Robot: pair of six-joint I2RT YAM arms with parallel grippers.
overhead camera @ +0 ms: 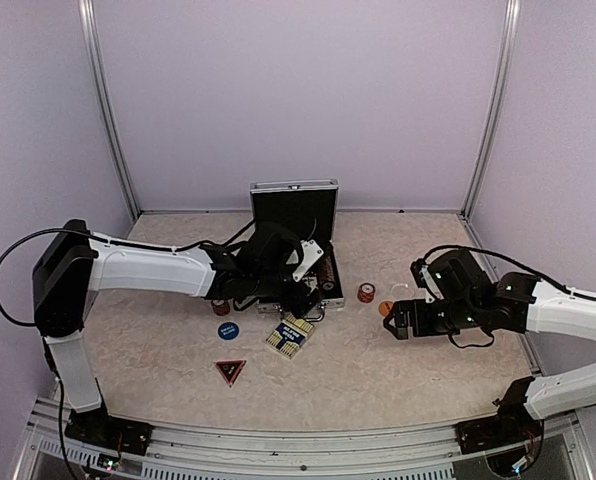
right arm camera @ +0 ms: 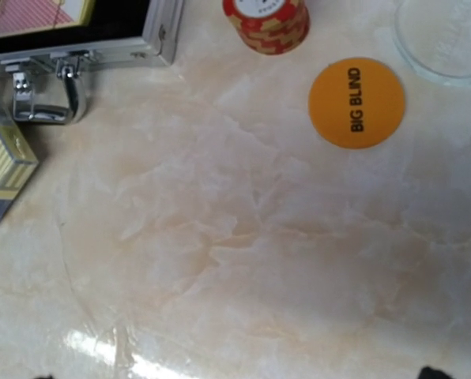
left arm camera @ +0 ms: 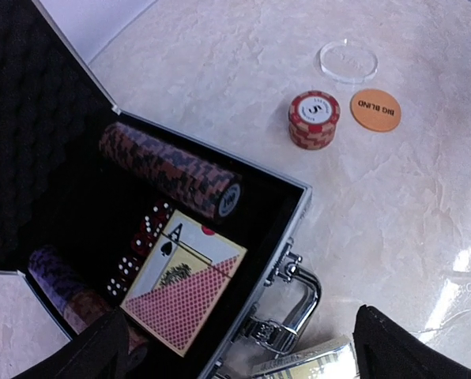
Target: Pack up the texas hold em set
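- One case (overhead camera: 294, 205) sits open mid-counter (overhead camera: 428, 380). The left claw (left arm camera: 243, 347) is over it, released and grasping nothing.
- Inside: one red deck (left arm camera: 184, 288), two chip rows (left arm camera: 172, 170), dice (left arm camera: 145, 237).
- On the counter: one blue deck (overhead camera: 289, 335), one chip stack (left arm camera: 314, 118) right of the case, a second stack (overhead camera: 221, 307) left of it, one triangle (overhead camera: 230, 372).
- Three buttons: blue button (overhead camera: 228, 330), orange button (left arm camera: 375, 110), clear button (left arm camera: 348, 61).
- The right claw (overhead camera: 398, 324), released, is near the orange button.

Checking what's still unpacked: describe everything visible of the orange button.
The orange button is a flat round disc, matte plastic by its look, printed BIG BLIND in black. It lies face up on the table outside the case, beside a short red chip stack and a clear round disc, apart from both; only the table touches it.
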